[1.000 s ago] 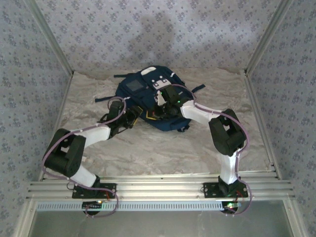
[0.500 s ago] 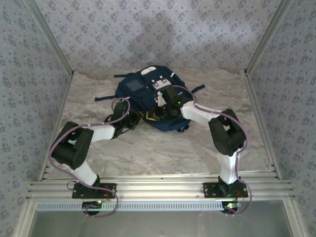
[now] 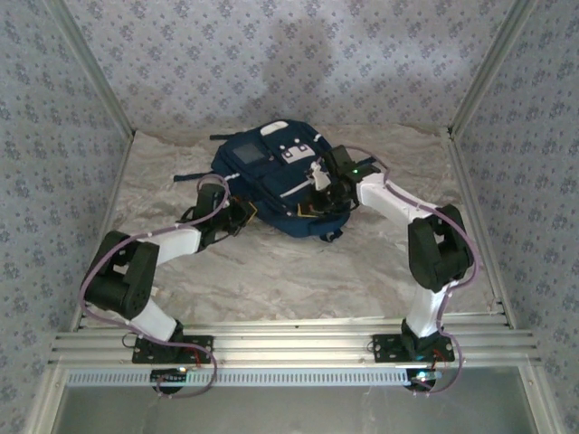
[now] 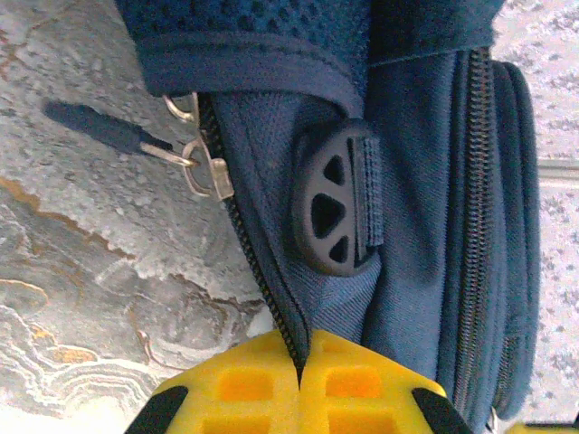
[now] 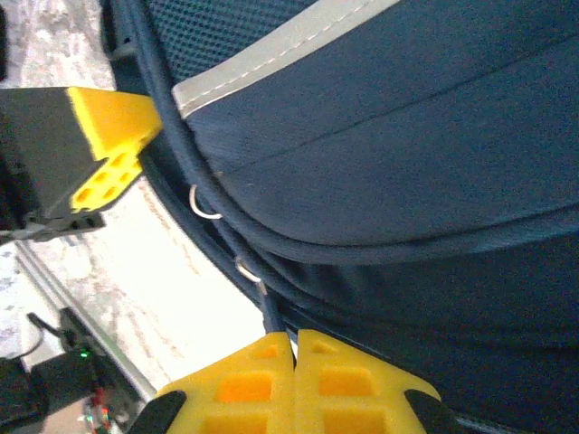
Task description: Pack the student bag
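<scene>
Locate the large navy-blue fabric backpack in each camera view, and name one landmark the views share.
Top external: the navy-blue fabric backpack lies at centre, towards the back.
Left wrist: it covers the top and right.
Right wrist: it covers the upper right.
Shared landmark: the grey marbled tabletop, at the left of both wrist views.

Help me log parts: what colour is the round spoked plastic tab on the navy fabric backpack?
Black round spoked plastic tab, best in the left wrist view.
</scene>
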